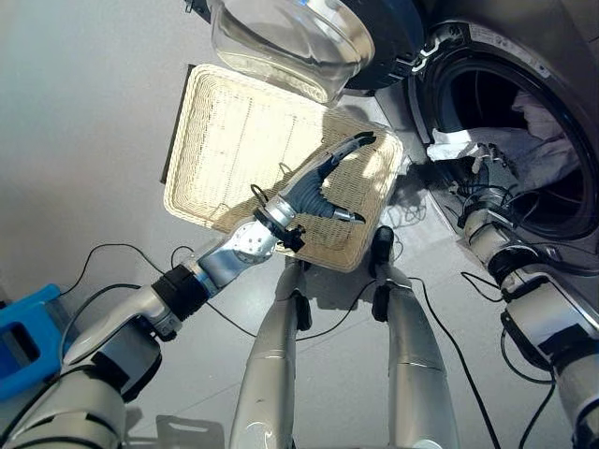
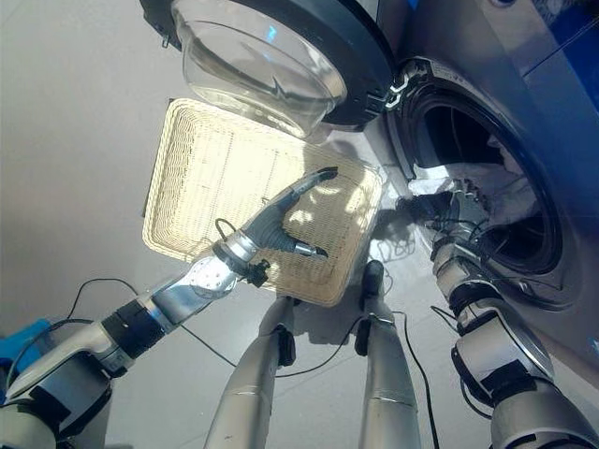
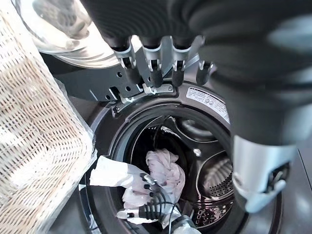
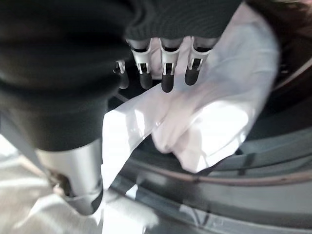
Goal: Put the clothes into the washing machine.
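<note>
One white cloth (image 4: 195, 122) bunched in washing machine (image 2: 524, 281) mouth, corner draped over rim. Likely light, limp, prone to snag; pinch thick bunched middle. Right hand (image 1: 482, 159) over it, fingers loosely spread, gripping nothing. Left hand (image 1: 323, 187) open above empty basket (image 1: 215, 140).

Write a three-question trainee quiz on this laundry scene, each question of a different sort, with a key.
1. True or false: the washing machine door is shut.
2. Where is the white cloth? A) wholly in the wicker basket B) at the drum opening, partly over its rim C) on the floor
3. Fill in: the left hand hovers over the ____, fingers straight.

Key: 1 false; 2 B; 3 basket. The right hand is at the cloth, fingers straight.
</note>
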